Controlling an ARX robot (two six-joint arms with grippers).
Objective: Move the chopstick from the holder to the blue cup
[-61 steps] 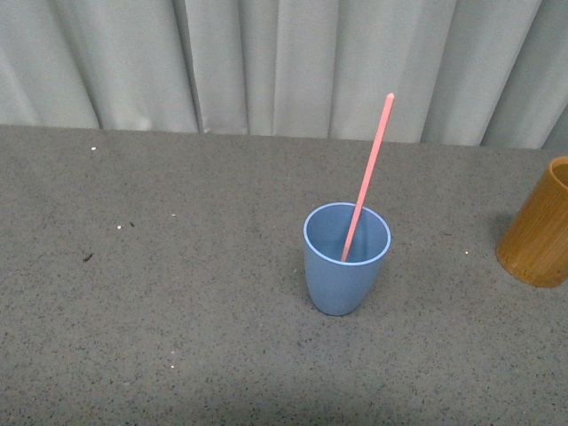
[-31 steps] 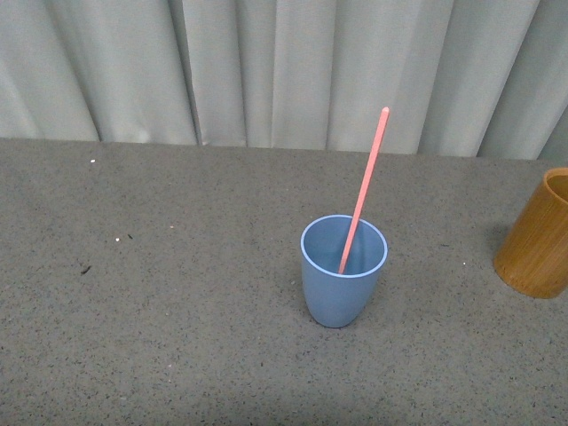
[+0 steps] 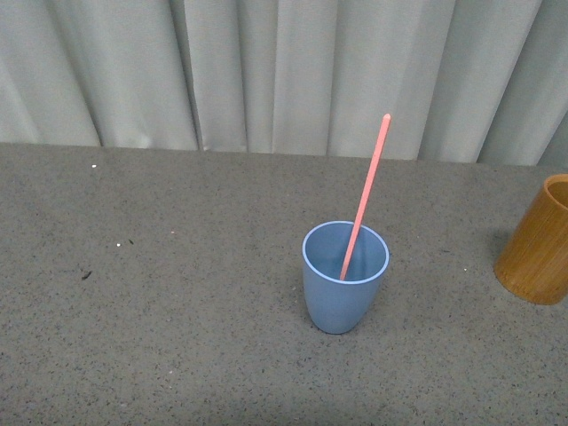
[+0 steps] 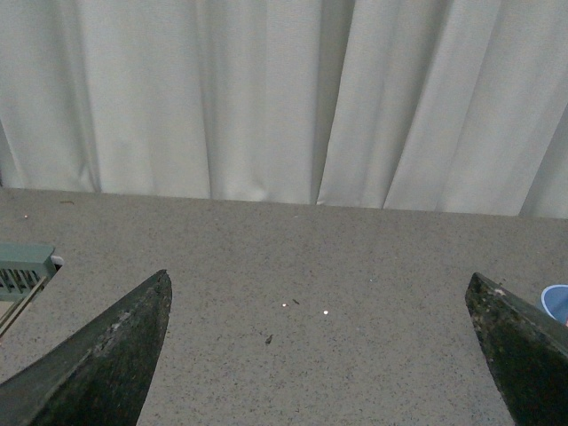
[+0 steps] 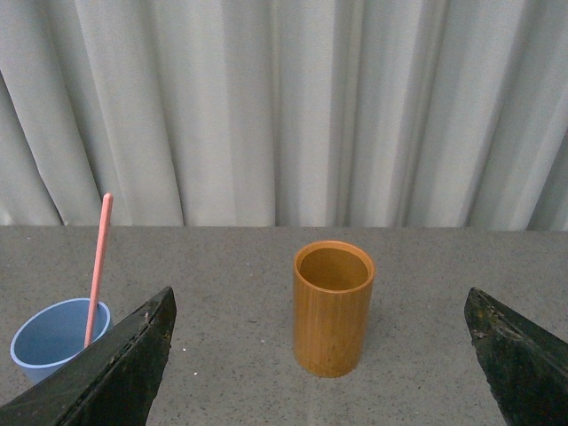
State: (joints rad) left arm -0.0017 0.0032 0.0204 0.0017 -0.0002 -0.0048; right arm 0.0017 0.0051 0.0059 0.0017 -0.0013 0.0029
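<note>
A light blue cup (image 3: 344, 277) stands upright on the grey table, right of centre in the front view. One salmon-pink chopstick (image 3: 366, 195) leans in it, its top tilted right. The orange-brown holder (image 3: 538, 243) stands at the right edge, partly cut off. In the right wrist view the holder (image 5: 333, 308) stands upright and looks empty, well ahead of my open right gripper (image 5: 319, 306); the blue cup (image 5: 55, 338) with the chopstick (image 5: 98, 266) is off to one side. My left gripper (image 4: 319, 288) is open over bare table, with the cup's rim (image 4: 556, 303) at the frame edge.
A pale pleated curtain (image 3: 284, 71) hangs along the table's far edge. A green-grey ridged object (image 4: 22, 271) shows at the edge of the left wrist view. Small specks (image 3: 87, 274) dot the table on the left. Neither arm shows in the front view.
The front view has shifted slightly: the cup, chopstick and holder sit a little lower in the frame than a second ago. The chopstick stays leaning in the cup.
</note>
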